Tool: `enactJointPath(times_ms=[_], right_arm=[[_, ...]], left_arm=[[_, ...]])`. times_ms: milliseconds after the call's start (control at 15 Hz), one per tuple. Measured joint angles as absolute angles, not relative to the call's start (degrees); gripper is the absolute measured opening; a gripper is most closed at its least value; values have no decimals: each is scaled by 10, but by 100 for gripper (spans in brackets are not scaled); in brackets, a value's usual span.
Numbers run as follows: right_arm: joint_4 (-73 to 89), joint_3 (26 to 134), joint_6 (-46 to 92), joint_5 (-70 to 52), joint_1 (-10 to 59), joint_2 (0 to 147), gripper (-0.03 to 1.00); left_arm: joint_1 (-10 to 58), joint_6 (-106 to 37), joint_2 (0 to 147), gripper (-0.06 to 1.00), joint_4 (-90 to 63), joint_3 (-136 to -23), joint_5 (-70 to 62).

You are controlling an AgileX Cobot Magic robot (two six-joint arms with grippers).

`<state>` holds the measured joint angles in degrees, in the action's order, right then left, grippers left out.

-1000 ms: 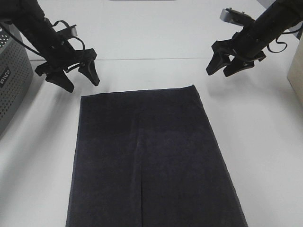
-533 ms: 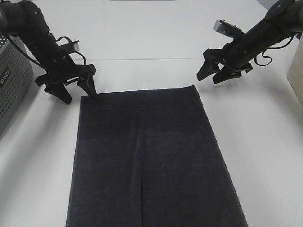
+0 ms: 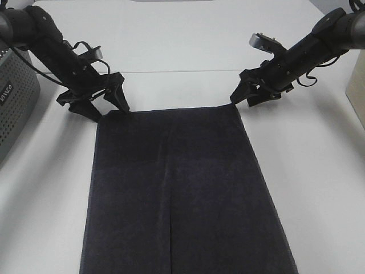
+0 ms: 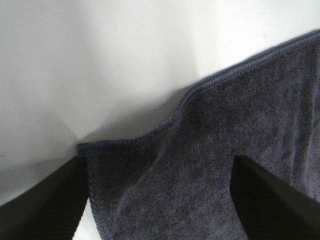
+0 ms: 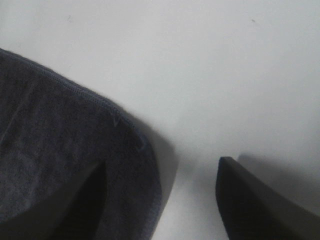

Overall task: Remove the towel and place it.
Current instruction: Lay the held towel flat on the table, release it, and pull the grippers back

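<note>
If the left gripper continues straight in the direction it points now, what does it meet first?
Probably the towel, whose corner lies inside the open left gripper, then the table beneath.

Bright, even light bleaches the white table (image 3: 188, 45); soft shadows hug the towel (image 3: 182, 194) corners; wrist views are blurry

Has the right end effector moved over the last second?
Yes. The right end effector has come down and leftward in the high view, closing on the far right corner of the towel, which has stayed put.
</note>
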<state>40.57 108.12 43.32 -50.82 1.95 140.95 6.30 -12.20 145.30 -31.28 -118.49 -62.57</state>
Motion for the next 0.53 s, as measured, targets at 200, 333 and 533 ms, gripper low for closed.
enactJointPath(times_ms=[200,333,533], right_arm=[[411,1082,442,-481,32,1424,62],[420,1085,442,-485,30,1430,60],[427,1086,442,-509,30,1433,51]], left_arm=[[63,-130,1454,74,-316,-1185,-626],[63,-132,1454,74,-316,-1185,-626],[63,-132,1455,66,-315,-1185,-626]])
